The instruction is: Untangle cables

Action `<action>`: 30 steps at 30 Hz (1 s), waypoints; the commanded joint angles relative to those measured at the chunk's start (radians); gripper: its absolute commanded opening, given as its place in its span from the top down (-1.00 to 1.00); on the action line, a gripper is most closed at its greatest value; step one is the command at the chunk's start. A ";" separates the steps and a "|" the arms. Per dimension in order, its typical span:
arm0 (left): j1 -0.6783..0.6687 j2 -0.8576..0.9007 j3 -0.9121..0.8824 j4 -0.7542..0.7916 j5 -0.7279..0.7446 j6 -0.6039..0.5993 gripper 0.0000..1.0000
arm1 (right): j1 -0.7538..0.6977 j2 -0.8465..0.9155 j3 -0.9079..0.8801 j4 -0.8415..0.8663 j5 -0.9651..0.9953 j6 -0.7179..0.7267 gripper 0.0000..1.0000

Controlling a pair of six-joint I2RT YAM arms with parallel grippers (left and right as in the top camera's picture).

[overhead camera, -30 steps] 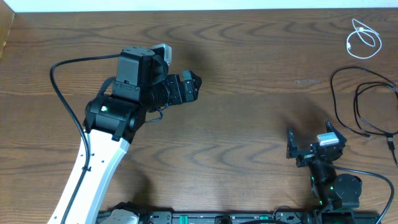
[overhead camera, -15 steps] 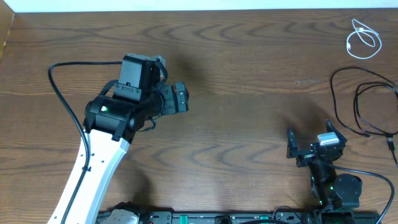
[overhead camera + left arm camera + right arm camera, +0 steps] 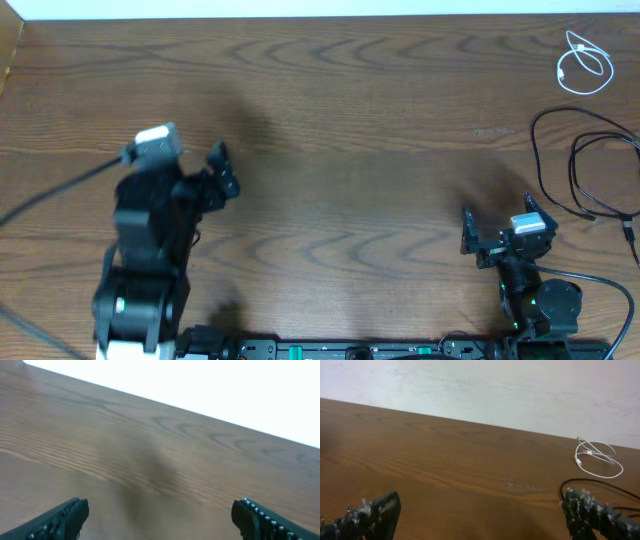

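Where the dark wood-grain tabletop (image 3: 360, 150) meets its far edge, a pale wall (image 3: 480, 385) rises behind it, plain in the right wrist view. Bare grain runs across the whole middle, from the left arm (image 3: 150, 250) by the near left corner to the right arm (image 3: 520, 270) at the near edge toward the right. The white cable (image 3: 585, 62) lies in a small loose coil at the far right corner. It is apart from the black cables (image 3: 590, 160), which loop along the right edge, one loop inside the other, just beyond the right arm. The left jaws stand wide apart over bare wood, holding nothing; that view is blurred. The right jaws are likewise spread and hold nothing, facing the far edge with the cables ahead to their right.
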 commanded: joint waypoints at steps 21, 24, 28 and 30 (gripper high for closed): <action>0.138 -0.718 -0.838 0.540 0.110 0.139 -0.93 | 0.004 -0.005 -0.003 -0.002 0.004 0.012 -0.99; 0.138 -0.751 -0.868 0.513 0.109 0.155 -0.93 | 0.004 -0.005 -0.003 -0.002 0.004 0.012 -0.98; 0.138 -0.756 -0.868 0.442 0.110 0.176 -0.93 | 0.004 -0.005 -0.003 -0.002 0.004 0.012 -0.99; 0.138 -0.756 -0.868 0.418 0.111 0.175 -0.93 | 0.004 -0.005 -0.003 -0.002 0.004 0.012 -0.98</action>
